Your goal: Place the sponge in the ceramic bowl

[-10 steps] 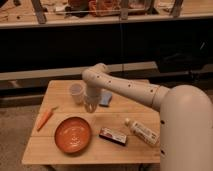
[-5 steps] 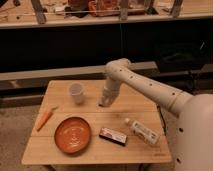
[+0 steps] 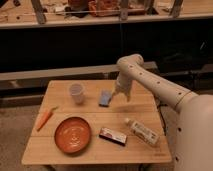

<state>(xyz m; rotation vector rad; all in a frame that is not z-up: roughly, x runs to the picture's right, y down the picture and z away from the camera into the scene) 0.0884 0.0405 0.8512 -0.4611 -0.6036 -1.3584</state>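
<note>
Pointing down at the tabletop, my gripper (image 3: 123, 96) hung just to the right of the sponge (image 3: 105, 98), low over the back half of the wooden table (image 3: 142, 107). It was spread open. It had hold of nothing that I could see. The sponge, a small light-blue block, lay flat on the wood by itself. I could not tell whether its right edge touched me or only came close.

Above the gripper my wrist ran almost straight up to a rounded joint (image 3: 129, 62), where I was bent sharply. From that bend my white arm (image 3: 160, 87) sloped down and to the right, crossing the table's right edge and running into my broad white body (image 3: 197, 135) at the lower right.

A white cup (image 3: 76, 93) stood upright to the left of the sponge, near it but apart. The ceramic bowl (image 3: 73, 135), orange-brown with a darker rim, sat at the front left of the table, well apart from the sponge. A carrot (image 3: 45, 118) lay near the left edge, up and left of the bowl. A red-and-white box (image 3: 112, 136) lay flat just right of the bowl. A white bottle (image 3: 141, 132) lay on its side just right of the box, toward the front right.
</note>
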